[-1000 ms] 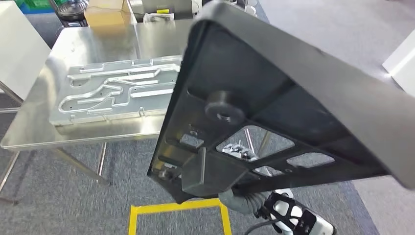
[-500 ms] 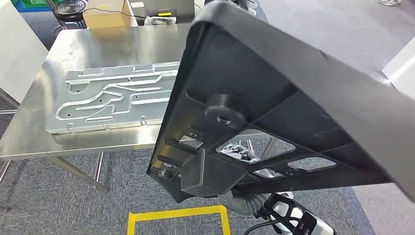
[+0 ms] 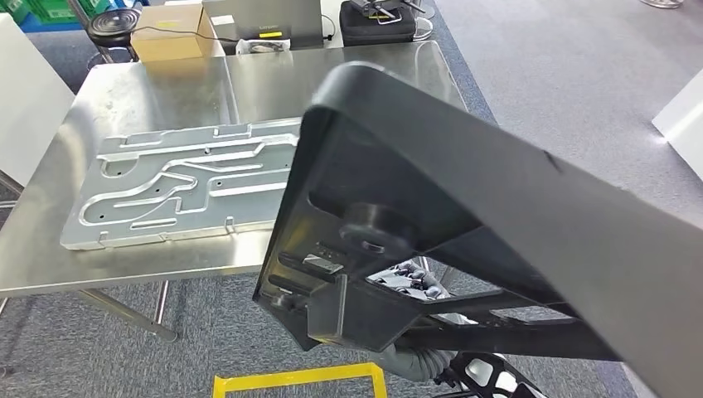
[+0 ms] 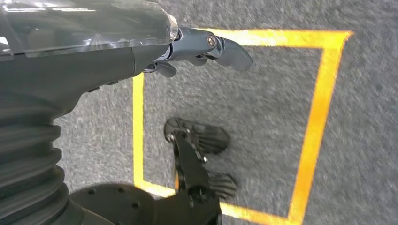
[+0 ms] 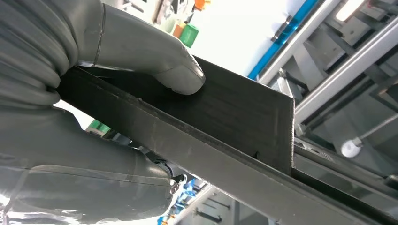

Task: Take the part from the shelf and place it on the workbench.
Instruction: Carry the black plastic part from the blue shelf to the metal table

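Note:
A large black ribbed part (image 3: pixel 464 191) is tilted close in front of me, hiding the near right of the steel workbench (image 3: pixel 166 87). My right hand (image 5: pixel 117 93) grips the part's edge (image 5: pixel 225 126), thumb pressed on its flat face. In the head view, grey fingers (image 3: pixel 408 274) show through an opening in the part, and the grey wrist cover (image 3: pixel 406 361) shows below it. My left hand (image 4: pixel 197 47) hangs over the carpet with its fingers stretched out and nothing in it.
A machined aluminium plate (image 3: pixel 174 186) lies on the workbench's left half. A cardboard box (image 3: pixel 166 33), a grey device (image 3: pixel 261 18) and a black case (image 3: pixel 377 21) stand at the far edge. Yellow tape (image 4: pixel 314 117) marks a square on the floor.
The camera has moved: the workbench and plate sit lower and nearer, and more of the far edge shows. The black part has dropped lower in the picture, still in my right hand.

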Robot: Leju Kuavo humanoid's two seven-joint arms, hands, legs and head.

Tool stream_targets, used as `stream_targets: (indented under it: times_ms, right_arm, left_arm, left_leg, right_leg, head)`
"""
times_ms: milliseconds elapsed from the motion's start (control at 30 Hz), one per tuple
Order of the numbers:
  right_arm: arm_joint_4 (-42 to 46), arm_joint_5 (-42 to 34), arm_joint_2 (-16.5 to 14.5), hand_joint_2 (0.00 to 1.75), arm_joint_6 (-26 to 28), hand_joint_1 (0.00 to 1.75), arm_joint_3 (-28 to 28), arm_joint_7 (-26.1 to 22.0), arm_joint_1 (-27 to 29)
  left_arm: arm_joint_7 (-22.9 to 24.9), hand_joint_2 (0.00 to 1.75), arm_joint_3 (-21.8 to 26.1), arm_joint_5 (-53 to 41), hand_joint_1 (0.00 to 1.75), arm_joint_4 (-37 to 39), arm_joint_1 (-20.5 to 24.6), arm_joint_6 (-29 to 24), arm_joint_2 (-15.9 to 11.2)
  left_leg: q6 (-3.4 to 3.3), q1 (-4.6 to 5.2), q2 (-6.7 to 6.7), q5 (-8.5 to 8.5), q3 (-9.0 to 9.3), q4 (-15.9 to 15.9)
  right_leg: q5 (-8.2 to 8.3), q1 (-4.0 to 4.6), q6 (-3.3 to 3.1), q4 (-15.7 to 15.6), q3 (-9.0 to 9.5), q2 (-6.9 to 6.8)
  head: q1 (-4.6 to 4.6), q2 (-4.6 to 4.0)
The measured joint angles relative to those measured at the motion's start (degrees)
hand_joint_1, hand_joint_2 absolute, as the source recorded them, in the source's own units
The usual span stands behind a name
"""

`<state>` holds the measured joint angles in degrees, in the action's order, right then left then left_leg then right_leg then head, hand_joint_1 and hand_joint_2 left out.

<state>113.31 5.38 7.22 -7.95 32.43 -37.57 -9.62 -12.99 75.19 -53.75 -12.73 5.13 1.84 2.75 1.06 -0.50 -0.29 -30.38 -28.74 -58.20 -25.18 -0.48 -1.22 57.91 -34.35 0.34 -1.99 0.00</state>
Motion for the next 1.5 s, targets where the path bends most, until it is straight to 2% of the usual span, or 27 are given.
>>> stream_targets:
  times_ms: [33, 100, 133, 167, 200, 233, 267, 333, 367, 500, 567, 633, 667, 700, 733, 800, 867, 967, 1067, 1167, 1233, 1267, 1300, 1333, 1400, 1433, 1500]
  right_arm:
    - [0.07, -0.11, 0.00, 1.75, 0.10, 1.75, -0.22, 0.00, -0.15]
    - [0.03, -1.05, 0.00, 1.75, 0.08, 1.75, -1.37, 0.00, -0.53]
    - [-0.11, -1.82, 0.00, 1.75, -0.35, 1.75, -2.38, 0.00, -0.80]
    - [-0.46, -2.72, 0.00, 1.75, -1.08, 1.75, -3.69, 0.00, -1.28]
    - [-1.10, -3.58, -0.05, 1.75, -2.00, 1.75, -5.21, 0.00, -1.97]
    - [-2.03, -4.37, -0.14, 1.75, -2.95, 1.75, -6.92, 0.00, -2.83]
    - [-3.31, -4.89, -0.30, 1.75, -3.75, 1.75, -8.63, 0.00, -3.91]
    - [-6.70, -5.26, -0.64, 1.75, -4.53, 1.75, -12.17, 0.00, -6.66]
    - [-8.70, -5.26, -0.75, 1.75, -4.64, 1.75, -14.01, 0.00, -8.35]
    - [-17.91, -3.40, -0.83, 1.75, -2.57, 1.75, -20.20, 0.00, -15.85]
    - [-23.83, -1.11, -0.83, 1.75, 0.33, 1.75, -22.43, 0.00, -20.41]
    - [-29.87, 1.09, -0.81, 1.75, 3.20, 1.75, -23.94, 0.01, -24.39]
    - [-32.98, 2.85, -0.78, 1.75, 4.95, 1.75, -24.27, 0.06, -26.12]
    - [-36.13, 5.30, -0.78, 1.75, 7.48, 1.75, -24.39, 0.28, -28.07]
    - [-39.80, 8.95, -0.79, 1.75, 11.02, 1.75, -24.32, 0.88, -30.56]
    - [-48.29, 19.28, -0.84, 1.75, 19.58, 1.75, -23.45, 3.56, -36.81]
    - [-55.58, 29.43, -1.02, 1.75, 25.72, 1.75, -21.73, 6.71, -42.39]
    - [-63.90, 40.48, -2.32, 1.75, 28.07, 1.75, -17.97, 11.23, -48.32]
    - [-72.12, 51.78, -5.81, 1.75, 26.18, 1.75, -12.30, 17.15, -53.04]
    - [-78.62, 59.46, -10.16, 1.75, 22.28, 1.75, -6.03, 21.09, -56.20]
    - [-81.72, 61.35, -12.18, 1.75, 21.20, 1.75, -2.96, 22.35, -56.95]
    - [-82.92, 61.72, -12.92, 1.75, 21.08, 1.75, -1.82, 22.67, -57.15]
    - [-83.96, 61.93, -13.53, 1.75, 21.05, 1.75, -0.89, 22.86, -57.40]
    - [-84.83, 62.03, -14.06, 1.75, 21.07, 1.75, -0.17, 22.96, -57.80]
    - [-86.44, 62.06, -14.85, 1.75, 21.12, 1.75, 0.89, 22.94, -59.07]
    - [-87.18, 62.06, -15.16, 1.75, 21.14, 1.75, 1.37, 22.89, -59.69]
    - [-88.37, 62.05, -15.57, 1.75, 21.16, 1.75, 2.03, 22.80, -60.35]
  left_arm:
    - [-0.11, 1.75, 0.00, 0.05, 0.00, 0.00, 0.03, 0.06, -0.01]
    - [-0.39, 1.75, 0.00, 0.25, 0.00, 0.01, -0.02, 0.16, 0.00]
    - [-0.49, 1.75, 0.01, 0.43, 0.00, 0.01, -0.11, 0.17, -0.01]
    - [-0.57, 1.75, 0.03, 0.65, 0.00, 0.01, -0.22, 0.17, -0.01]
    - [-0.66, 1.75, 0.08, 0.88, 0.00, 0.01, -0.31, 0.17, 0.00]
    - [-0.77, 1.75, 0.15, 1.10, 0.00, 0.01, -0.35, 0.16, 0.01]
    - [-0.90, 1.75, 0.24, 1.22, 0.00, 0.01, -0.36, 0.16, 0.02]
    - [-1.18, 1.75, 0.48, 1.27, 0.00, 0.01, -0.26, 0.13, 0.03]
    - [-1.31, 1.75, 0.60, 1.21, 0.00, 0.01, -0.21, 0.08, 0.04]
    - [-1.67, 1.75, 1.07, 1.12, 0.00, 0.01, -0.22, -0.17, 0.12]
    - [-1.87, 1.75, 1.25, 1.14, 0.00, 0.01, 0.01, -0.20, 0.19]
    - [-2.01, 1.75, 1.34, 1.15, 0.00, 0.01, 0.17, -0.20, 0.21]
    - [-2.08, 1.75, 1.39, 1.20, 0.00, 0.01, 0.16, -0.20, 0.21]
    - [-2.19, 1.75, 1.44, 1.25, 0.00, 0.01, 0.13, -0.20, 0.22]
    - [-2.33, 1.75, 1.50, 1.31, 0.00, 0.01, 0.13, -0.16, 0.24]
    - [-2.63, 1.75, 1.61, 1.36, 0.00, 0.01, 0.21, -0.07, 0.27]
    - [-2.86, 1.75, 1.66, 1.33, 0.00, 0.01, 0.32, -0.03, 0.27]
    - [-3.07, 1.75, 1.69, 1.30, 0.00, 0.01, 0.37, -0.04, 0.23]
    - [-3.36, 1.75, 1.70, 1.23, 0.00, 0.02, 0.52, -0.04, 0.26]
    - [-3.65, 1.75, 1.70, 1.15, 0.00, 0.03, 0.87, -0.05, 0.27]
    - [-3.77, 1.75, 1.70, 1.14, 0.00, 0.03, 0.83, -0.04, 0.28]
    - [-3.80, 1.75, 1.70, 1.14, 0.00, 0.04, 0.75, -0.04, 0.29]
    - [-3.83, 1.75, 1.70, 1.14, 0.00, 0.04, 0.65, -0.04, 0.30]
    - [-3.84, 1.75, 1.71, 1.14, 0.00, 0.05, 0.60, -0.04, 0.30]
    - [-3.86, 1.75, 1.72, 1.14, 0.00, 0.05, 0.56, -0.04, 0.26]
    - [-3.87, 1.75, 1.73, 1.14, 0.00, 0.05, 0.56, -0.04, 0.25]
    - [-3.90, 1.75, 1.73, 1.14, 0.00, 0.05, 0.53, -0.04, 0.25]
  left_leg:
    - [0.25, -0.08, 0.01, -1.11, -1.00, -2.28]
    - [0.66, -0.21, 0.02, -4.17, -5.47, -10.17]
    - [0.78, -0.22, 0.02, -5.03, -7.86, -13.69]
    - [0.83, -0.23, 0.02, -4.86, -9.72, -15.82]
    - [0.79, -0.23, 0.02, -3.33, -10.38, -15.45]
    - [0.65, -0.22, 0.03, -0.76, -9.92, -12.84]
    - [0.41, -0.21, 0.06, 2.32, -8.64, -8.64]
    - [-0.21, 0.07, 0.08, 5.92, -6.25, -1.84]
    - [-0.52, 0.22, 0.06, 6.41, -5.76, -0.26]
    - [-1.69, 0.05, -0.04, 6.39, -5.64, 0.68]
    - [-2.27, -0.16, -0.01, 6.50, -5.40, 1.06]
    - [-2.54, -0.12, -0.02, 6.37, -5.38, 1.06]
    - [-2.56, -0.11, -0.04, 6.29, -5.32, 1.04]
    - [-2.51, -0.11, -0.06, 6.19, -5.23, 0.98]
    - [-2.41, -0.12, -0.09, 6.06, -5.13, 0.85]
    - [-2.01, -0.08, -0.13, 5.64, -5.11, 0.33]
    - [-1.54, 0.12, -0.14, 5.26, -5.41, -0.18]
    - [-0.79, 0.19, -0.08, 5.22, -5.59, -0.12]
    - [0.21, -0.02, 0.04, 4.13, -5.97, -1.39]
    - [0.98, -0.17, 0.06, -0.37, -10.74, -11.02]
    - [1.02, -0.18, 0.06, -1.53, -14.05, -16.39]
    - [0.87, -0.17, 0.06, -0.63, -14.48, -16.34]
    - [0.62, -0.15, 0.06, 1.24, -13.85, -14.17]
    - [0.26, -0.10, 0.06, 3.71, -12.36, -10.35]
    - [-0.41, 0.22, 0.00, 6.84, -9.09, -3.23]
    - [-0.62, 0.38, -0.02, 7.32, -8.15, -1.29]
    - [-0.92, 0.50, -0.04, 7.08, -7.66, -0.27]
  right_leg:
    - [-0.17, -0.12, -0.30, -0.23, 0.43, -0.06]
    - [-0.72, -0.10, -0.69, -0.34, 1.11, -0.20]
    - [-1.00, -0.06, -0.73, -0.34, 1.38, -0.20]
    - [-1.30, -0.02, -0.74, -0.33, 1.72, -0.16]
    - [-1.60, 0.00, -0.71, -0.33, 2.13, -0.10]
    - [-1.93, 0.03, -0.64, -0.32, 2.63, -0.03]
    - [-2.29, 0.05, -0.52, -0.33, 3.14, 0.02]
    - [-2.81, 0.25, -0.04, -0.24, 3.69, 0.12]
    - [-2.92, 0.32, 0.25, -0.19, 3.65, 0.18]
    - [-3.40, 0.28, 1.41, 0.29, 3.21, 0.19]
    - [-5.89, 0.12, 1.88, 5.19, 0.75, 0.06]
    - [-9.08, -0.02, 2.23, 13.58, -3.90, -0.03]
    - [-9.49, -0.12, 2.34, 16.37, -5.75, -0.04]
    - [-8.70, -0.22, 2.41, 17.05, -6.64, -0.06]
    - [-6.72, -0.34, 2.43, 15.30, -6.39, -0.11]
    - [-1.91, -0.55, 2.41, 7.57, -3.54, -0.17]
    - [0.08, -0.46, 2.19, 2.25, -1.47, -0.14]
    - [-0.02, -0.20, 1.38, 1.42, -1.38, 0.03]
    - [0.03, -0.30, 0.28, 1.16, -1.21, 0.18]
    - [-0.19, -0.14, -0.50, 1.09, -0.93, 0.14]
    - [-0.46, 0.22, -0.80, 1.12, -0.70, 0.04]
    - [-0.62, 0.40, -0.89, 1.15, -0.54, 0.00]
    - [-0.81, 0.57, -0.93, 1.17, -0.33, -0.01]
    - [-1.03, 0.71, -0.94, 1.18, -0.08, -0.01]
    - [-1.41, 1.00, -0.77, 1.18, 0.25, 0.07]
    - [-1.50, 1.06, -0.60, 1.14, 0.31, 0.12]
    - [-1.54, 1.05, -0.08, 0.92, 0.40, 0.20]
  head:
    - [0.00, 0.00]
    - [0.00, 0.00]
    - [0.00, 0.00]
    - [0.00, 0.00]
    - [0.00, 0.00]
    - [0.00, 0.00]
    - [0.00, 0.00]
    - [0.01, 0.00]
    - [0.01, 0.00]
    - [0.00, 0.00]
    - [0.00, 0.00]
    - [0.00, 0.00]
    - [0.00, 0.00]
    - [0.00, 0.00]
    - [0.00, 0.00]
    - [0.00, 0.00]
    - [-0.01, 0.00]
    - [-0.01, 0.00]
    - [0.00, 0.00]
    - [0.00, 0.00]
    - [0.00, 0.00]
    - [0.00, 0.00]
    - [0.00, 0.00]
    - [0.00, 0.00]
    - [0.00, 0.00]
    - [0.00, 0.00]
    - [-0.01, 0.00]
